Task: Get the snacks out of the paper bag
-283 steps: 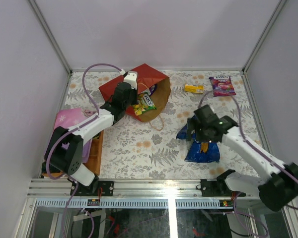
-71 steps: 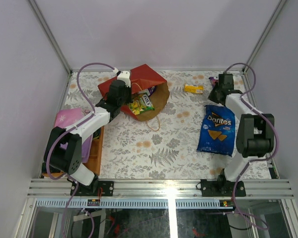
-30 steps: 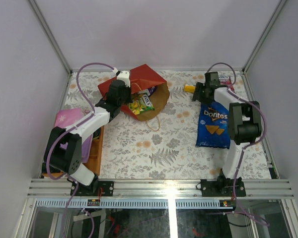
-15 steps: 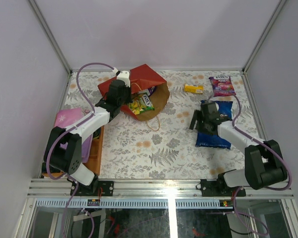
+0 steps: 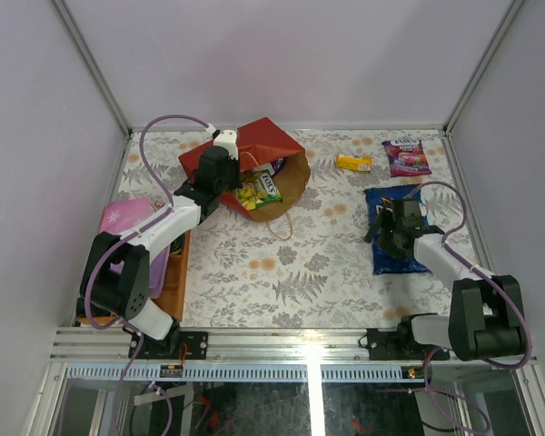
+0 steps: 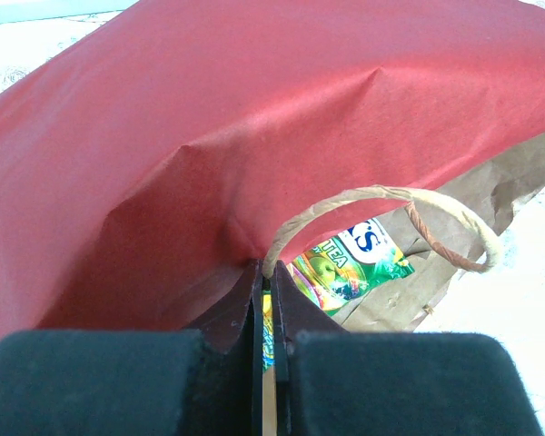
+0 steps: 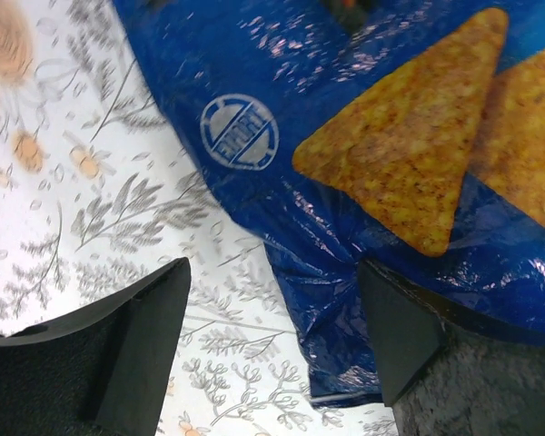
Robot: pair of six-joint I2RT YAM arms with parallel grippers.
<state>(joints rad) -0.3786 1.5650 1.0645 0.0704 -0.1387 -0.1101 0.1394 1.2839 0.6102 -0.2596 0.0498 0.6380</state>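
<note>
Left gripper (image 6: 263, 300) is clamping the paper bag (image 6: 254, 118); right gripper (image 7: 272, 336), jaws spread, is hovering over the three-o'clock chip bag (image 7: 391, 136). Slipping paper risks trapping packets (image 6: 350, 263).

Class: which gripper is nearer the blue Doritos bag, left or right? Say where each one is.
Right. The right gripper hangs just above the Doritos bag, jaws open over its edge. The left gripper is far across the table, jaws shut on the paper bag.
</note>
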